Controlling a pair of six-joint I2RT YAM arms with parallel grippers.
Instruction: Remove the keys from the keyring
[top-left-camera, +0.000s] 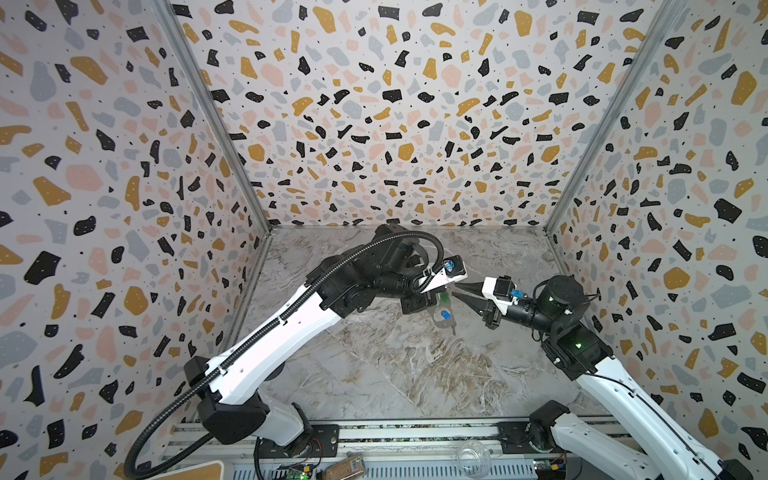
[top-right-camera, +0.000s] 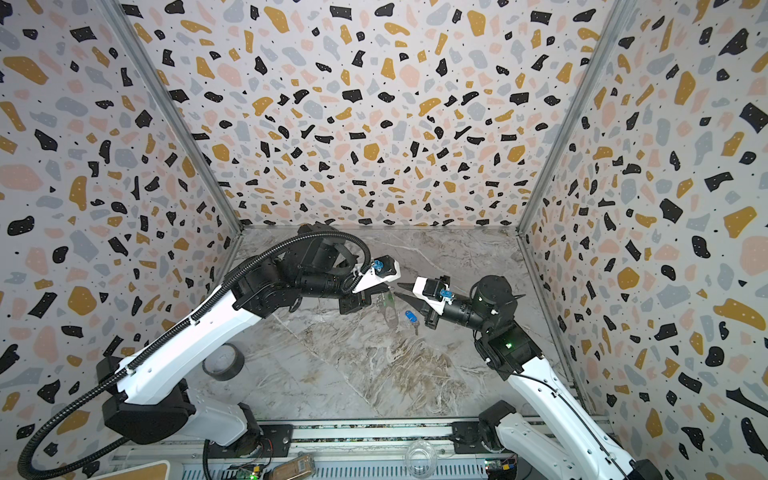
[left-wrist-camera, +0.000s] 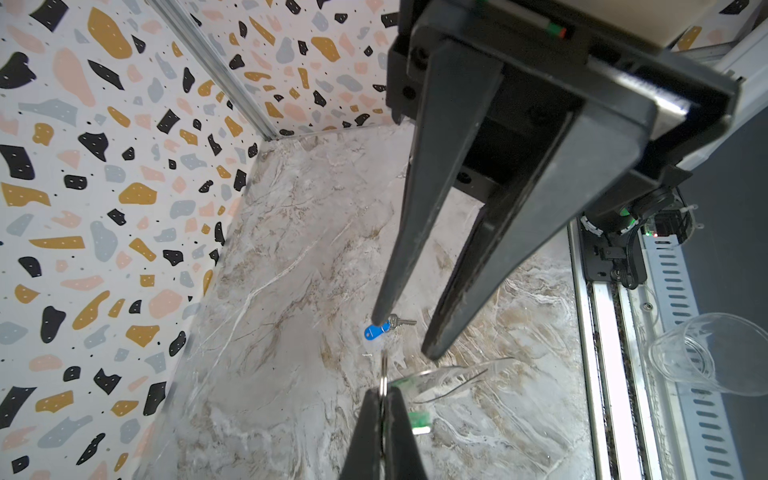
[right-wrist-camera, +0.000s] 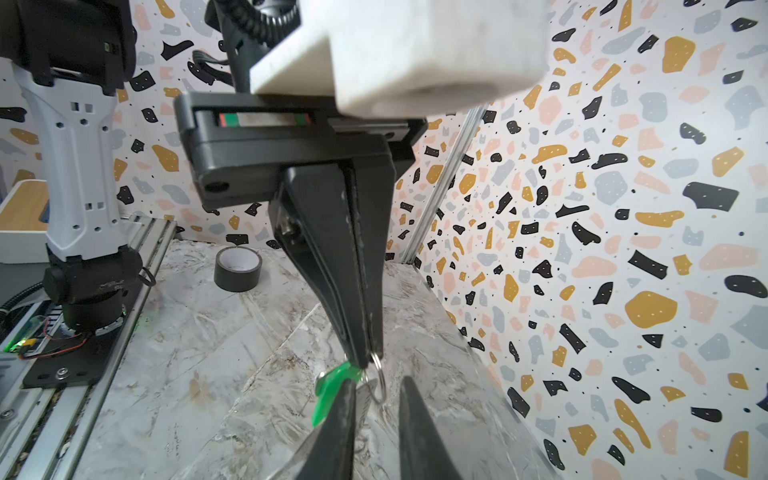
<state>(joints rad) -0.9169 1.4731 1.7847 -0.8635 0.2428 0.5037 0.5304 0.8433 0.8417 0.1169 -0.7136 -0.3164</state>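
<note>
Left jaws and right jaws stand nearly tip to tip above the bench (top-right-camera: 374, 374). The left jaws hold the keyring (left-wrist-camera: 384, 374) with its green tag (right-wrist-camera: 328, 388). Below the tips lies the blue-tagged key (top-right-camera: 410, 318). A tape roll (right-wrist-camera: 237, 276) stands well to the left of the left jaws; the bench is bare elsewhere.
</note>
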